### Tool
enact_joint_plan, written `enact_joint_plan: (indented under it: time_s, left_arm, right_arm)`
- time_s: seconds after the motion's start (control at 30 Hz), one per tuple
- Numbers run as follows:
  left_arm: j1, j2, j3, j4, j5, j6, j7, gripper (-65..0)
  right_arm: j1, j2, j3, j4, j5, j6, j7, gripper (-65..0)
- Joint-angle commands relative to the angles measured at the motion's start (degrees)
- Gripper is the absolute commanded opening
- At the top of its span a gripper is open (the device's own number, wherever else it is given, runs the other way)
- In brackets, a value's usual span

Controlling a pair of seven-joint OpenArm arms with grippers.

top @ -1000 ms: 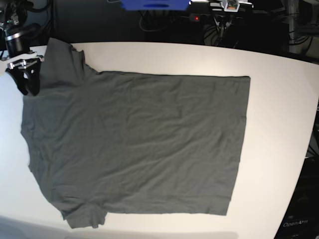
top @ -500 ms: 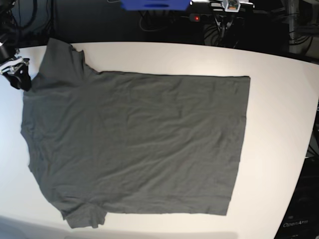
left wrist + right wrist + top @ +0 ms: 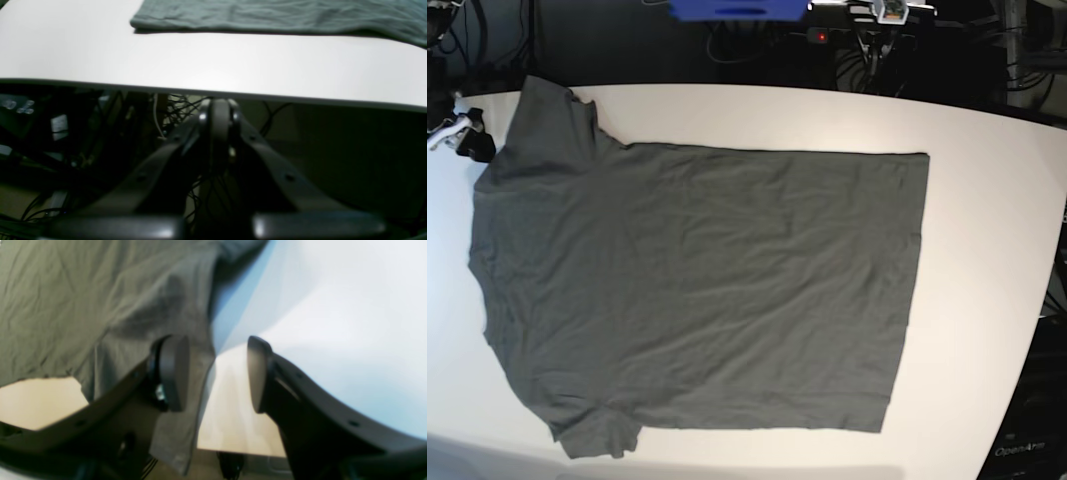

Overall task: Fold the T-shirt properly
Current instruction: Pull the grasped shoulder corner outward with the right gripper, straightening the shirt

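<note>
The right gripper (image 3: 467,140) is being held with its jaws spread wide and empty at the table's (image 3: 987,230) far left edge, just beside the T-shirt's (image 3: 697,290) upper sleeve — nothing is being gripped. The T-shirt is being shown lying flat, spread across the table's middle. The left gripper (image 3: 215,115) is being kept closed on nothing, raised beyond the table's edge, well apart from the shirt.

1 T-shirt (image 3: 697,290), 1 table (image 3: 987,200), 2 claws: left (image 3: 215,115), right (image 3: 215,373)
</note>
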Motion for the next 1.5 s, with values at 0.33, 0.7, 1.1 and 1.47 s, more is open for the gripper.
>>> enact_joint_plan:
  time_s: [0.33,0.7,1.1,1.47]
  left_arm:
    - [0.84,-0.02,-0.05,0.42,0.03,0.06,-1.85,-63.8]
    - [0.75,-0.02,-0.05,0.5,0.03,0.06,-1.85,-63.8]
    - [0.93,0.16,-0.05,0.77,0.03,0.06,-1.85,-63.8]
    - [0.93,0.25,-0.05,0.77,0.03,0.06,-1.85,-63.8]
  right_arm:
    - [-0.07,1.29,-2.23,0.94,1.13,1.48,0.25,-36.1]
    - [1.96,1.37,-5.22,0.94,1.04,1.48,0.34,-36.1]
    - [4.42,1.37,-8.29,0.86,-2.3,1.48,0.51,-37.0]
    - [4.15,2.61,-7.85,0.86,-2.65,1.48,0.43,-36.3]
